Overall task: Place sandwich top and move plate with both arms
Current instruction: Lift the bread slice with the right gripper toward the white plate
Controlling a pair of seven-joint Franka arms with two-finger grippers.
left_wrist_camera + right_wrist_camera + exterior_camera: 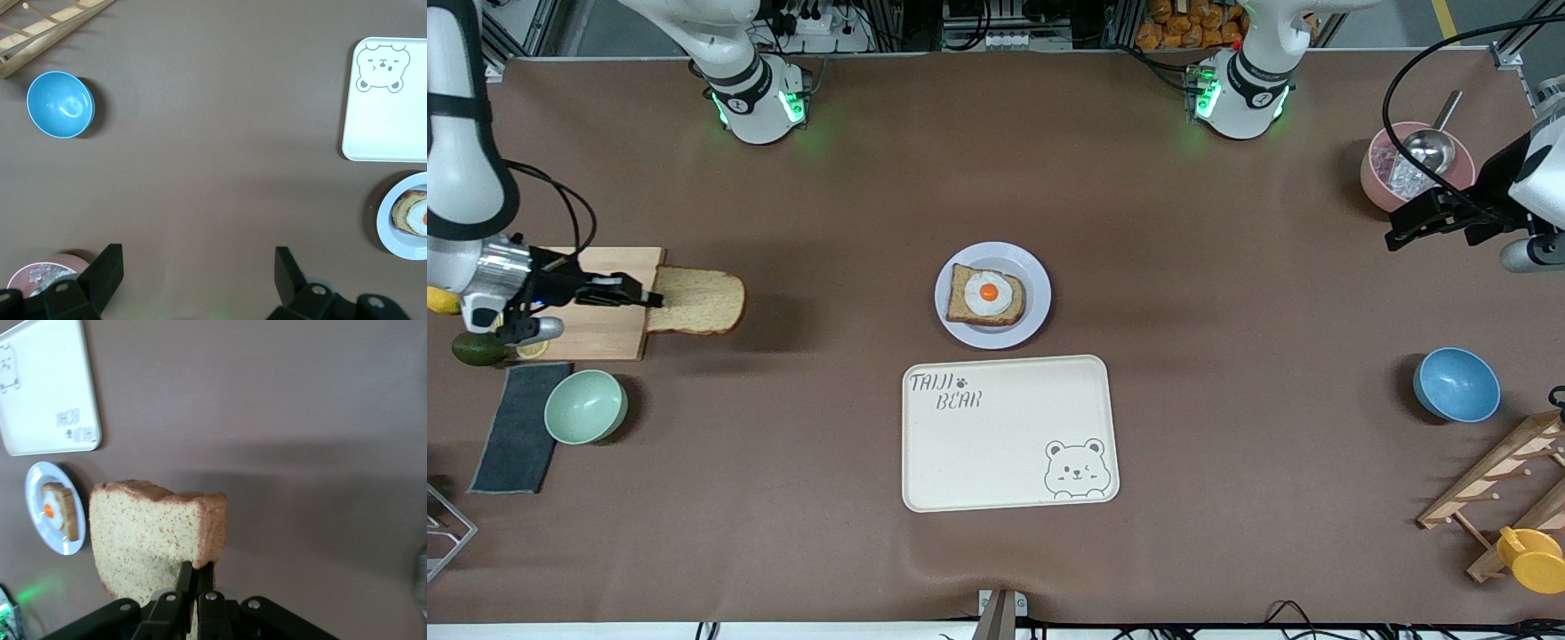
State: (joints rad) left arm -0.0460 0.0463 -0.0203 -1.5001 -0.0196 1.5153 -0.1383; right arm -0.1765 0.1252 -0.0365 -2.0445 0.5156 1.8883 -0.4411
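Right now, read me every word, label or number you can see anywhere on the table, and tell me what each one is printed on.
"TAIJI BEAR": on the cream tray, in the corner nearest the plate, with a paw print after TAIJI and a drawn bear face in the diagonal corner.
Small mark on each arm's base ring: too small to read.
No other text is visible.

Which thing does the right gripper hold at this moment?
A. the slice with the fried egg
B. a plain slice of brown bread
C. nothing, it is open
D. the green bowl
B. The right gripper is shut on the sandwich top, held above the table next to the wooden board; the right wrist view shows its fingers pinching the slice's edge, while the egg slice lies on the plate.
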